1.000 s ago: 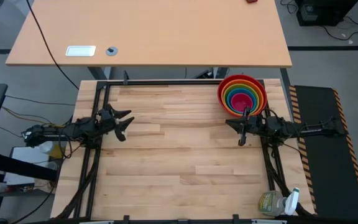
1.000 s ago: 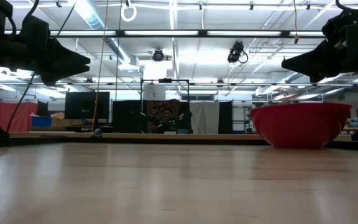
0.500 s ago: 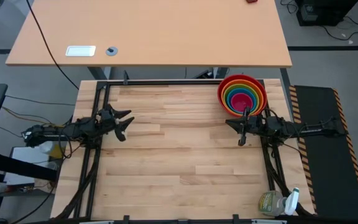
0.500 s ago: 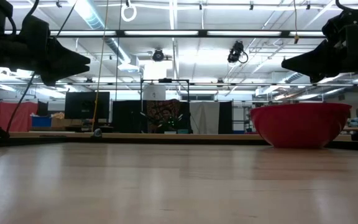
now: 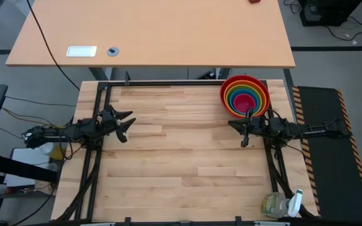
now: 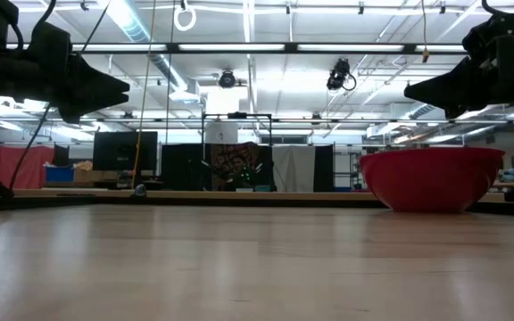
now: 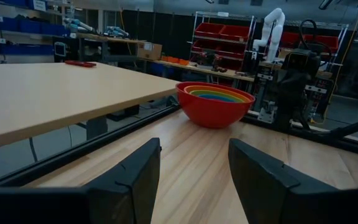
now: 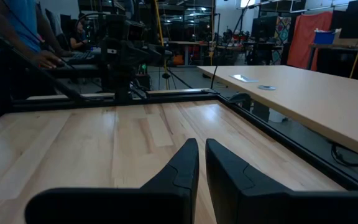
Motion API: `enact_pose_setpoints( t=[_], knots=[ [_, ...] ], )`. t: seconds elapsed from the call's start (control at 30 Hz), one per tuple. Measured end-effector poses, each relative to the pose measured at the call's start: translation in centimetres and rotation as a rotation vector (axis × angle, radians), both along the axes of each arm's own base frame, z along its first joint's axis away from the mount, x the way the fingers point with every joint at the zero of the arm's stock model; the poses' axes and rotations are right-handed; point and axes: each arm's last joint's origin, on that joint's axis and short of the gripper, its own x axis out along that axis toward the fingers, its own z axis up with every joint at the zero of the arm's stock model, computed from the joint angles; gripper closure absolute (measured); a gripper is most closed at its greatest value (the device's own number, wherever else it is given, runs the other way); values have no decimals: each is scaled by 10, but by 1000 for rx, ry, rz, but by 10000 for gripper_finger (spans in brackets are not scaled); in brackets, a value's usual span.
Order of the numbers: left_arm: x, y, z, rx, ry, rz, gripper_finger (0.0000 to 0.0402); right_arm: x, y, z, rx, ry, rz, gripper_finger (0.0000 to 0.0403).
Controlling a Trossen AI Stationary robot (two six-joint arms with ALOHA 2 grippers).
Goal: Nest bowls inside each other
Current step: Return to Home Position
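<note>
The bowls (image 5: 245, 95) stand stacked one inside the other at the table's far right corner: red outermost, then orange, yellow, green and blue, with pink (image 5: 246, 100) innermost. The red bowl's base (image 6: 431, 207) rests on the tabletop. The stack also shows in the left wrist view as bowls (image 7: 215, 102). My left gripper (image 5: 131, 120) hovers open at the table's left edge, pointing level toward the right, with nothing between its fingers (image 7: 135, 177). My right gripper (image 5: 230, 123) hovers shut just near of the bowls, at the right edge, pointing level toward the left.
A light wooden desk (image 5: 149, 31) stands beyond the far edge, with a black frame rail (image 5: 168, 83) between it and the table. A spray bottle (image 5: 281, 204) lies at the near right corner. A person (image 8: 17, 37) stands beyond the left arm. Bare wood (image 5: 181, 144) lies between the grippers.
</note>
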Motion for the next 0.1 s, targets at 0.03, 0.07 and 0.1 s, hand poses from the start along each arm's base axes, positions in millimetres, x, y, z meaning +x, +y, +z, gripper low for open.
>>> enact_pose_setpoints(
  t=[0.03, 0.07, 0.1],
  knots=[
    [0, 0, 0, 0, 0, 0, 209, 0, 0, 0, 0, 0, 0, 364],
    [0, 0, 0, 0, 0, 0, 209, 0, 0, 0, 0, 0, 0, 364],
    [0, 0, 0, 0, 0, 0, 209, 0, 0, 0, 0, 0, 0, 364]
  ],
)
